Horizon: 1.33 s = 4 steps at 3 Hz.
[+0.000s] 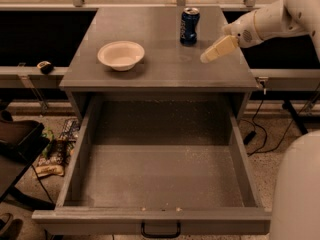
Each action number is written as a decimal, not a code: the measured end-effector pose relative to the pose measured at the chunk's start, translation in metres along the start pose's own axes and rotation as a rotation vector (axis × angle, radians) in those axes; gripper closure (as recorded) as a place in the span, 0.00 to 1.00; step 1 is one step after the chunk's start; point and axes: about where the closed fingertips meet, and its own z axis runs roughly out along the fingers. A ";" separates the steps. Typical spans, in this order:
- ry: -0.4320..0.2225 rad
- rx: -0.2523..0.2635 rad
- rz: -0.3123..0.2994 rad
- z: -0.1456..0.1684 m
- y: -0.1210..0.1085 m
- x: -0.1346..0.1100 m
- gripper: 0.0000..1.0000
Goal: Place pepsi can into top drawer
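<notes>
Pepsi can [189,26] stands upright near the far edge of the bench top [165,71], right of centre, well apart from the white bowl [121,55] toward the left edge. Gripper [218,49] sits over the right side, near the can but not touching it (parted or closed: cannot tell). Top drawer [160,220] is pulled out below the front edge, speckled floor showing.

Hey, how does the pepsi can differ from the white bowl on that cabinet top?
The pepsi can is dark blue with a silver top; the white bowl is plain white. The can stands tall and narrow, the bowl sits low and wide. The can is nearer the pincer, which hovers to its right; the bowl lies farther left. Both rest on the cabinet top.
</notes>
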 end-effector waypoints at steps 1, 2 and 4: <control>-0.104 -0.004 -0.019 0.027 -0.024 -0.015 0.00; -0.214 0.033 -0.013 0.040 -0.051 -0.025 0.00; -0.357 0.137 0.112 0.060 -0.092 -0.042 0.00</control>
